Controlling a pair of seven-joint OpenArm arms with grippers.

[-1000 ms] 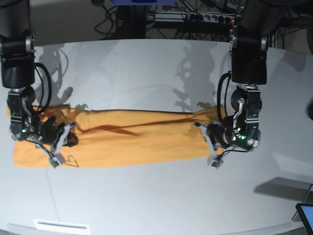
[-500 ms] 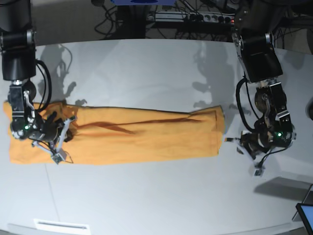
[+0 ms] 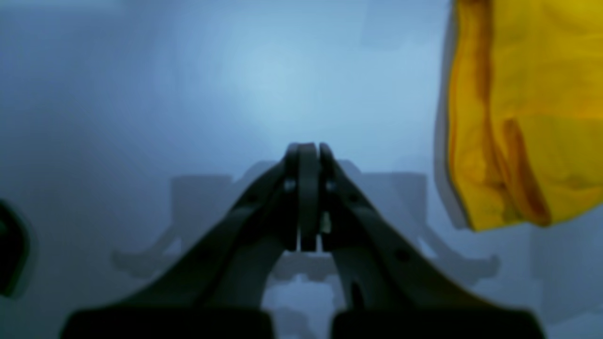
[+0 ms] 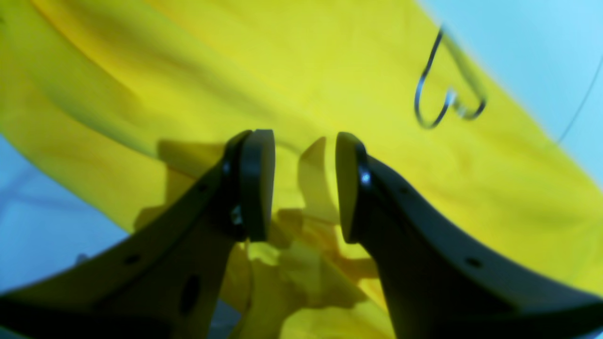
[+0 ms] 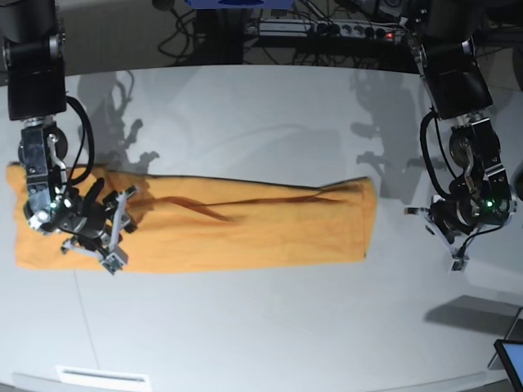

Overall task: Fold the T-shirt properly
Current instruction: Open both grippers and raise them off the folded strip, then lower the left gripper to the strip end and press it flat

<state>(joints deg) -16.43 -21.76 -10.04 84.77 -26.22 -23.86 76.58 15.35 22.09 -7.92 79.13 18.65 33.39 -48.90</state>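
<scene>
1. The T-shirt (image 5: 237,233) lies on the pale grey table (image 5: 261,114) as a long orange-yellow band folded lengthwise, running across the base view from its left edge to a squared-off end right of centre.
2. A few dark creases slant along the upper middle of the cloth; its lower edge is fairly straight.
3. The right gripper (image 4: 304,186) is over the band's left end in the base view, fingers parted with a clear gap between the pads and nothing pinched between them (rumpled cloth lies just beneath).
4. In the right wrist view a small dark heart outline (image 4: 445,87) shows on the fabric beyond the fingers, near the shirt's edge where the table begins.
5. The left gripper (image 3: 306,197) is off the shirt, over bare table beside the band's right end in the base view; its fingers are pressed together with nothing between them.
6. In the left wrist view the shirt's end fills the upper right corner, apart from the closed fingertips (the view is blurred, so finer detail cannot be told).
7. A power strip (image 5: 327,31) and cables lie beyond the table's far edge.
</scene>
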